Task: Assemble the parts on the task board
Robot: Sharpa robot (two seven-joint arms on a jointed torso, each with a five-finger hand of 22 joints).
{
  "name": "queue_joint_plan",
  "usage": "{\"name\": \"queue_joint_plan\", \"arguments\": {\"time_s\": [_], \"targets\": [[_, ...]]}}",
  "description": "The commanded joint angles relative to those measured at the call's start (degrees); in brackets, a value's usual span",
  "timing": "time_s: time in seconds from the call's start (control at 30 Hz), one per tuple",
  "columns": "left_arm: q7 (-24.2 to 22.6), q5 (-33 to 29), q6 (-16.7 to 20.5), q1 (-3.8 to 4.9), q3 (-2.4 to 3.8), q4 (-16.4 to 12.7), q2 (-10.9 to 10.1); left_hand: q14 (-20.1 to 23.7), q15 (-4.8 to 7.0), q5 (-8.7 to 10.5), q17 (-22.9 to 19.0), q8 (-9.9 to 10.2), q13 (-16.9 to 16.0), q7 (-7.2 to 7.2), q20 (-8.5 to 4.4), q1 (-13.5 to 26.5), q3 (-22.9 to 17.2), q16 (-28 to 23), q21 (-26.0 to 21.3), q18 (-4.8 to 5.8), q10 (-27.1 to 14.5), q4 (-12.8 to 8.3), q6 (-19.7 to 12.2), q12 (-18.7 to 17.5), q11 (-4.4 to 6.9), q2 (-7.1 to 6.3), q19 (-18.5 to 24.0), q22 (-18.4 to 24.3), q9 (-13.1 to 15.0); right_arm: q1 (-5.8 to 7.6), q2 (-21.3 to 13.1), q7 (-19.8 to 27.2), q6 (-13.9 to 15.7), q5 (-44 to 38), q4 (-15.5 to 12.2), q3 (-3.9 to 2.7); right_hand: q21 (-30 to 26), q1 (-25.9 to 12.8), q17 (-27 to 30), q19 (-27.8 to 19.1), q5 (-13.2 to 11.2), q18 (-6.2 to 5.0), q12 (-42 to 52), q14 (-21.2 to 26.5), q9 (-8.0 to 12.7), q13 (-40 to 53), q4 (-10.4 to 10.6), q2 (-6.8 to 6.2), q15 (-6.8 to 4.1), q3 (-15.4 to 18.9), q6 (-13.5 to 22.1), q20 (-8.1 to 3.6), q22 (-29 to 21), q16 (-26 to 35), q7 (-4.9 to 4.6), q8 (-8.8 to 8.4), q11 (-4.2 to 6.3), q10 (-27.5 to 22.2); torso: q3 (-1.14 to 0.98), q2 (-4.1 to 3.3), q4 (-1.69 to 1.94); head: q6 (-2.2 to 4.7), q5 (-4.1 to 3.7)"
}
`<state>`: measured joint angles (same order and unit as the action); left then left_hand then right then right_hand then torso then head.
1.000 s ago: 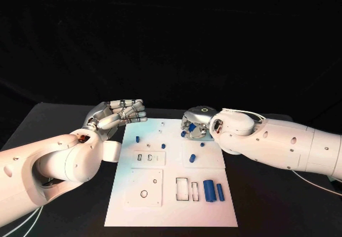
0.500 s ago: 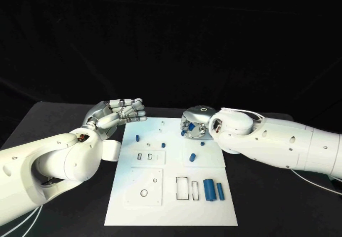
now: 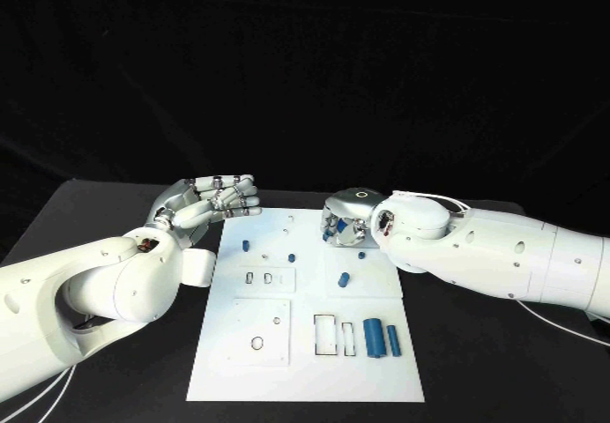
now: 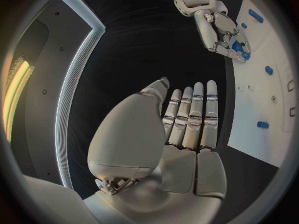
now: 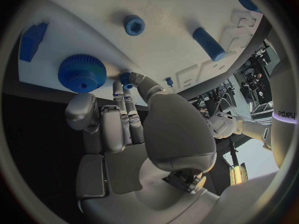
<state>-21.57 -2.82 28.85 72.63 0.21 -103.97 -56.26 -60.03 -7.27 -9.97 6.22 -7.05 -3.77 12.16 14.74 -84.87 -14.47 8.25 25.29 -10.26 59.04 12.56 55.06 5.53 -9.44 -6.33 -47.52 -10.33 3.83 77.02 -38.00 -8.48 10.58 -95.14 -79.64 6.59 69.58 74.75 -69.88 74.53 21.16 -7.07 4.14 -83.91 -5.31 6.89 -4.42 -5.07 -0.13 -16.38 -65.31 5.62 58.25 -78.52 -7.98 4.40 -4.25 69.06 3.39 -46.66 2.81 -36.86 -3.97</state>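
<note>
The right hand (image 3: 345,226) pinches a small blue part (image 5: 126,78) low over the task board (image 3: 305,370), likely to seat it, while the left hand (image 3: 210,201) waits empty, fingers loosely spread, beside the board.

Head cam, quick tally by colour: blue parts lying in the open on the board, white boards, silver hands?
Blue parts, clear of the hands: 6
White task board: 1
Silver hands: 2 (left hand, right hand)
Total: 9
More blue sits at the right hand's fingers, partly hidden, uncounted.
</note>
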Motion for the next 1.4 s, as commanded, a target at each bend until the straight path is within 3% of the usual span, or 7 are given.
{"name": "queue_joint_plan", "arguments": {"time_s": [0.03,0.33,0.47,0.53,0.73,1.1,1.4], "targets": [[-0.05,0.30,-1.02,0.10,0.06,0.01,0.08,-0.29,-0.25,0.11,0.09,0.36,0.06,0.10,-0.15,-0.23,-0.14,-0.37,0.22,-0.25,0.26,-0.27,0.38,-0.40,-0.21,-0.24,-0.42,-0.11,-0.07,-0.07,0.04,0.10,-1.29,-0.16,0.06,0.06,0.57,0.07,-0.35,0.50,-0.42,1.15,0.08,-2.77,-0.11,-0.05,0.18,0.29,-0.23,-0.70,-0.64,0.07,0.33,-0.59,0.10,0.38,0.01,0.54,0.03,-0.02,0.01,-0.19,0.05],[0.09,0.30,-0.96,0.10,0.06,0.31,0.10,-0.29,-0.26,0.12,0.09,0.41,0.06,0.14,-0.17,-0.22,-0.17,-0.42,0.27,-0.25,0.23,-0.27,0.36,-0.47,-0.24,-0.20,-0.43,-0.13,-0.07,-0.07,-0.81,0.14,3.41,-0.12,-0.96,0.03,1.28,0.25,-0.85,0.72,-0.77,1.27,-0.05,-2.81,-0.35,-0.16,0.56,0.45,-0.36,-2.04,-1.27,-0.05,1.38,-1.12,0.34,0.48,0.21,1.00,0.00,-0.03,0.05,-0.20,-0.05],[0.13,0.30,-0.97,0.10,0.06,0.42,0.10,-0.29,-0.26,0.12,0.09,0.41,0.06,0.14,-0.17,-0.22,-0.17,-0.42,0.27,-0.25,0.23,-0.27,0.36,-0.47,-0.24,-0.20,-0.43,-0.13,-0.07,-0.02,-1.11,0.43,5.94,0.54,-1.70,-0.16,1.85,0.39,-1.25,1.04,-1.12,1.41,-0.14,-2.86,-0.45,-0.26,0.62,0.43,-0.40,-2.58,-1.48,-0.08,2.27,-1.43,0.41,0.52,0.24,1.06,0.03,0.00,0.04,0.18,0.03],[0.14,0.30,-0.95,0.11,0.06,0.52,0.12,-0.29,-0.29,0.19,0.09,0.47,0.06,0.18,-0.19,-0.13,-0.17,-0.50,0.33,-0.23,0.23,-0.24,0.37,-0.55,-0.26,-0.15,-0.42,-0.16,-0.07,0.13,-1.01,0.46,7.86,0.78,-2.00,-0.32,2.20,0.46,-1.45,1.12,-2.62,1.47,-0.15,-2.87,-0.63,-0.36,0.89,0.50,-0.44,-3.39,-1.74,-0.12,2.82,-1.68,0.50,0.54,0.33,1.38,0.02,-0.03,0.04,0.38,0.08],[0.19,0.30,-0.93,0.11,0.06,0.76,0.19,-0.28,-0.30,0.23,0.10,0.50,0.05,0.20,-0.19,-0.07,-0.15,-0.54,0.35,-0.23,0.24,-0.22,0.37,-0.59,-0.28,-0.14,-0.41,-0.17,-0.07,0.71,0.82,-0.33,10.97,0.72,-0.30,-0.48,2.53,0.73,-1.70,1.16,-3.88,1.53,-0.19,-2.88,-0.83,-0.46,0.97,0.32,-0.49,-4.30,-1.89,-0.17,3.35,-1.95,0.56,0.51,0.40,1.62,0.03,-0.12,0.13,0.78,0.07],[0.21,0.30,-0.93,0.13,0.05,0.76,0.32,-0.27,-0.31,0.25,0.09,0.53,0.05,0.19,-0.20,-0.07,-0.15,-0.59,0.37,-0.22,0.24,-0.24,0.37,-0.63,-0.28,-0.14,-0.40,-0.18,-0.07,1.04,5.68,-0.77,12.02,0.19,4.51,-0.53,2.75,0.80,-2.05,1.23,-4.14,1.58,-0.28,-2.93,-0.91,-0.56,1.02,0.11,-0.47,-4.80,-1.84,-0.17,3.70,-2.21,0.51,0.42,0.36,1.56,0.08,-0.26,0.16,0.98,0.48],[0.30,0.30,-1.06,0.30,0.06,0.93,0.84,-0.25,-0.32,0.27,0.09,0.55,0.05,0.18,-0.21,-0.10,-0.17,-0.63,0.39,-0.22,0.23,-0.27,0.37,-0.67,-0.29,-0.15,-0.38,-0.19,-0.07,0.84,9.27,-0.35,11.18,-0.06,7.44,-0.48,2.74,0.82,-2.08,1.20,-4.15,1.57,-0.29,-2.94,-0.93,-0.57,1.04,0.11,-0.47,-4.90,-1.84,-0.17,3.68,-2.24,0.50,0.41,0.36,1.56,0.15,-0.33,0.24,1.13,0.75]]}}
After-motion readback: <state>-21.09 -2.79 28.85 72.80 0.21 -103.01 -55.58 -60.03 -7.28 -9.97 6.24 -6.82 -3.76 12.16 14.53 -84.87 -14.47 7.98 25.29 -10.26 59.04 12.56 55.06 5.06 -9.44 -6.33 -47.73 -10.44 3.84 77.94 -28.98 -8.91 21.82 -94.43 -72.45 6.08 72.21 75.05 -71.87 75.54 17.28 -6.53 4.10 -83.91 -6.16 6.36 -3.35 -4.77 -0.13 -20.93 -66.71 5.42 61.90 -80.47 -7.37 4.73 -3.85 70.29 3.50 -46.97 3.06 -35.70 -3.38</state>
